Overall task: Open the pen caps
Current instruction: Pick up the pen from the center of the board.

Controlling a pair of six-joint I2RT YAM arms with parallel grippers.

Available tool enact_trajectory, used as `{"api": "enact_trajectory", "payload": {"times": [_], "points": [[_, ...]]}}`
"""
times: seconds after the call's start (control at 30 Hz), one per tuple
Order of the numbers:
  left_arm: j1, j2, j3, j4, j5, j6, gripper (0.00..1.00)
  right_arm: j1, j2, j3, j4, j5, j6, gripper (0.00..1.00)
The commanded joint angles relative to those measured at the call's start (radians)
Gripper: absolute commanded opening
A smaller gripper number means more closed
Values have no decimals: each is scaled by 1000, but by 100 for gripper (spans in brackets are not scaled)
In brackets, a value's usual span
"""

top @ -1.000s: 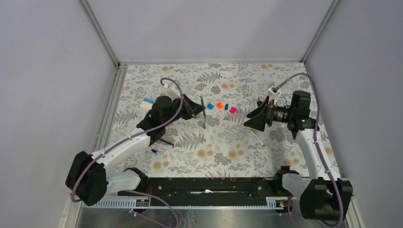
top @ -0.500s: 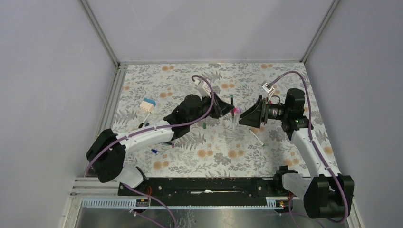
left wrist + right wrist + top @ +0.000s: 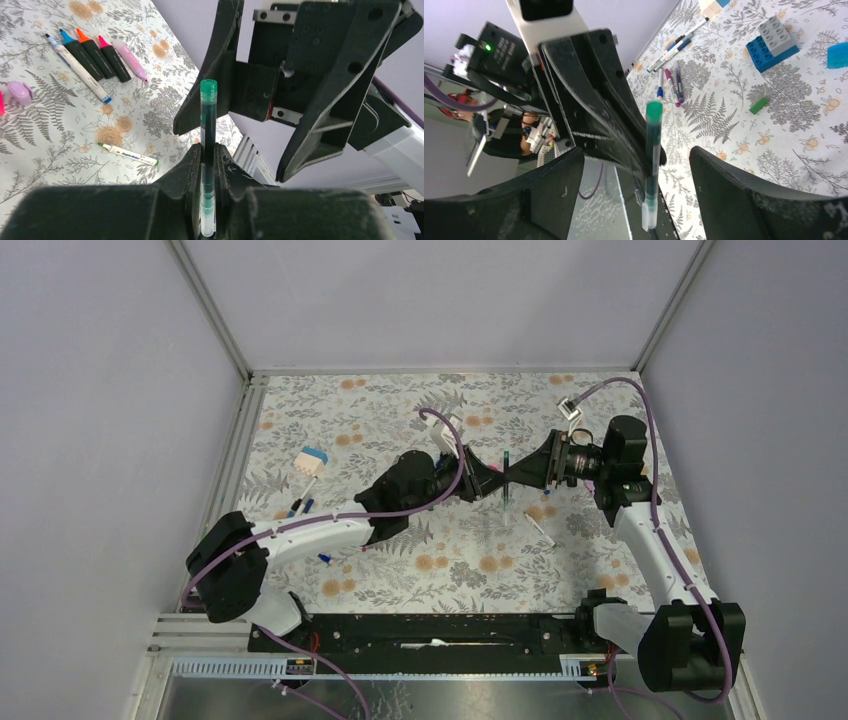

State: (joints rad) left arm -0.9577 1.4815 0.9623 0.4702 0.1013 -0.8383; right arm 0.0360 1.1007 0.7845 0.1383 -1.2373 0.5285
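Green cap [image 3: 208,87], tiny from overhead

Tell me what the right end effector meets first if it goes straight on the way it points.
Likely the green pen cap, atop the pen the left end effector grips; depth looks close but unsure.

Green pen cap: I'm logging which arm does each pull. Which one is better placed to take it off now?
Right. The left fingers are shut on the green pen, holding it upright with the green cap free on top. The right fingers stand open on either side of that cap.
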Motion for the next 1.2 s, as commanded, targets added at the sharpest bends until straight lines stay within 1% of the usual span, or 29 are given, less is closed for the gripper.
{"api": "enact_trajectory", "payload": {"times": [0.0, 0.1, 0.17, 0.2, 0.27, 0.4, 0.5, 0.57, 0.63, 0.73, 0.8, 0.83, 0.87, 0.97, 1.0, 1.17], "points": [[-24, 12, 18, 79, -1, 12, 0, -4, 0, 15, 159, 5, 172, 81], [-31, 18, 18, 82, -4, 7, 0, -4, -4, 6, 203, -6, 224, 68], [-34, 19, 20, 81, -7, 5, 0, -3, -10, -3, 205, -6, 229, 61], [-36, 19, 21, 82, -8, 6, 0, -3, -14, -9, 205, -6, 229, 58], [-38, 18, 21, 82, -9, 4, 0, -3, -20, -23, 203, -3, 229, 56], [-45, 15, 22, 82, -12, 4, 0, -3, -29, -35, 192, 7, 214, 50], [-50, 16, 23, 83, -13, 2, 0, -3, -30, -24, 150, 18, 174, 41], [-52, 16, 23, 85, -12, 1, 0, -3, -31, -21, 134, 24, 158, 33], [-55, 16, 25, 84, -13, 2, 0, -2, -34, -22, 130, 32, 147, 22], [-56, 14, 27, 82, -13, 1, 0, -4, -40, -23, 124, 33, 123, 10], [-56, 8, 26, 72, -16, 1, 3, -2, -48, -26, 117, 35, 102, 5], [-56, 2, 25, 63, -16, 5, 6, -3, -52, -28, 116, 33, 95, 2], [-56, -11, 19, 55, -16, 12, 12, -4, -57, -29, 117, 31, 90, 0], [-56, -77, -32, 45, -11, 51, 37, -12, -75, -40, 147, 18, 107, 0], [-56, -106, -55, 36, -18, 64, 47, -18, -81, -49, 167, 12, 126, 0], [-57, -282, -198, 35, -66, 94, 91, -30, -115, -123, 329, -5, 240, 0]]}}
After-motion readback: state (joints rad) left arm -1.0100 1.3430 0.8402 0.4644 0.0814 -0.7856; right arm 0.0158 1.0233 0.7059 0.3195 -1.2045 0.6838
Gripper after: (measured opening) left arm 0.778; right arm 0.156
